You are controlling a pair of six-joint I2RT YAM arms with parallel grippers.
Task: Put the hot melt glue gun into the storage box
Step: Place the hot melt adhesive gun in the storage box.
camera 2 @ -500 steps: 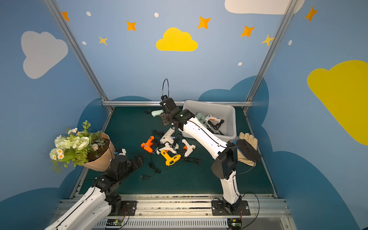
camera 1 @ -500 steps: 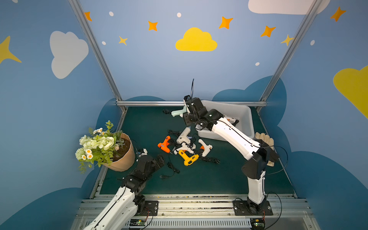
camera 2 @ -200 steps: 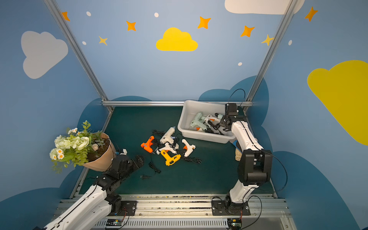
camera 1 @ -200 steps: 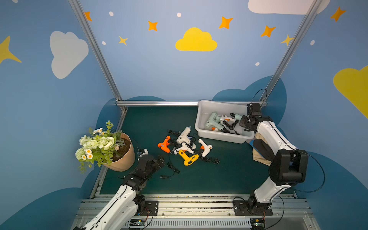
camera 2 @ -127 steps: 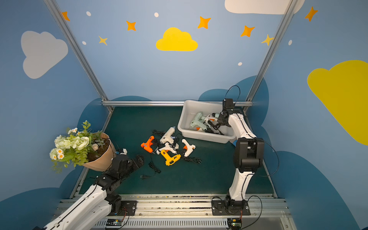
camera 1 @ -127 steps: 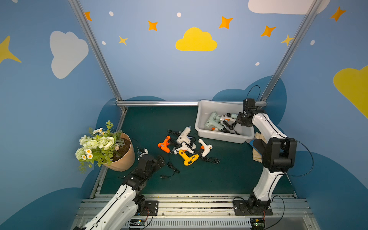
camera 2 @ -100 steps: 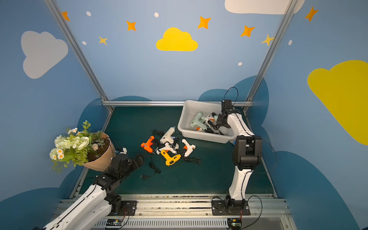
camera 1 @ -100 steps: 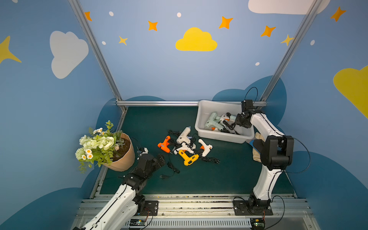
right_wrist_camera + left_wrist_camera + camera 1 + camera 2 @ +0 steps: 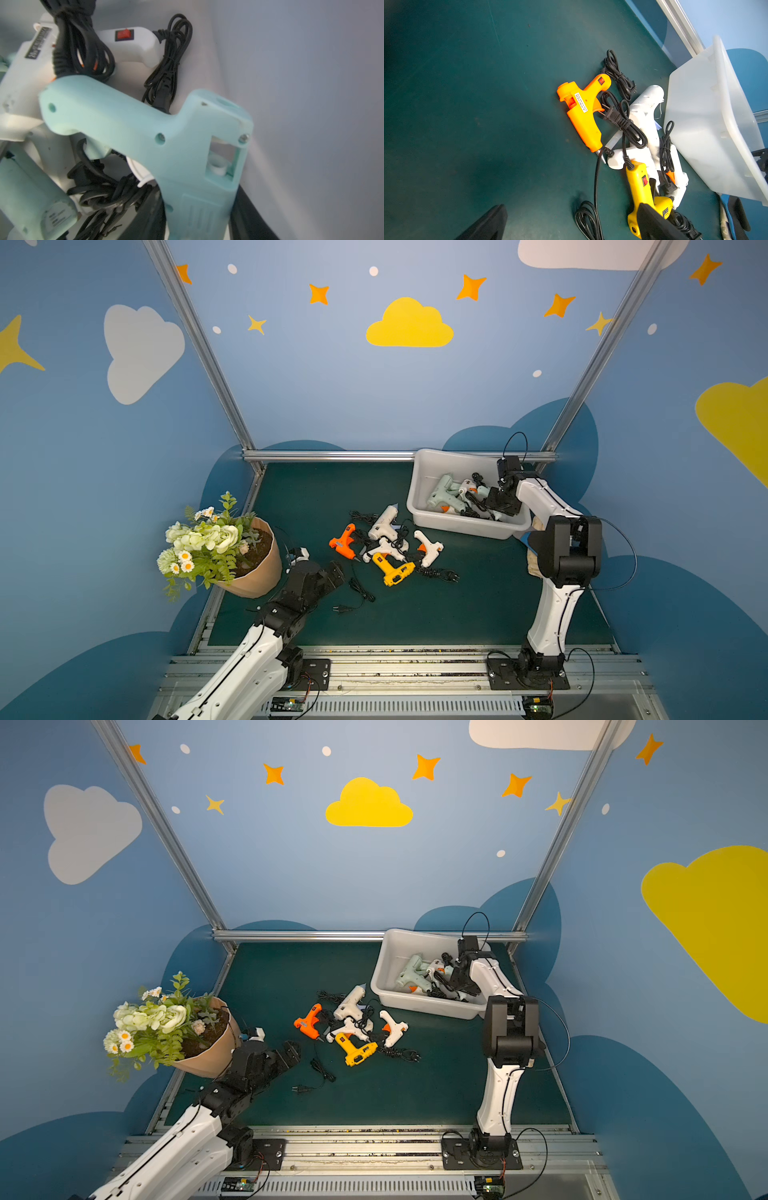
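Observation:
The storage box (image 9: 422,472) stands at the back right of the green mat and holds several glue guns with black cords. My right gripper (image 9: 500,502) reaches down into its right end, shut on a pale mint glue gun (image 9: 145,128). In the right wrist view the black fingers (image 9: 251,216) flank that gun's barrel, close to the box wall (image 9: 311,104). On the mat lie an orange gun (image 9: 343,540), a yellow gun (image 9: 392,570) and three white guns (image 9: 384,522). My left gripper (image 9: 332,572) hovers open at the front left, short of the yellow gun (image 9: 639,187).
A tilted paper pot of flowers (image 9: 257,556) leans at the left edge, beside my left arm. A loose black cord with a plug (image 9: 353,597) trails toward the front. A pale glove (image 9: 536,526) lies right of the box. A metal rail (image 9: 332,455) closes the back.
My right arm has carried the mint glue gun from the middle back of the mat over to the box, then drawn in and down into its right end. The left arm has stayed still.

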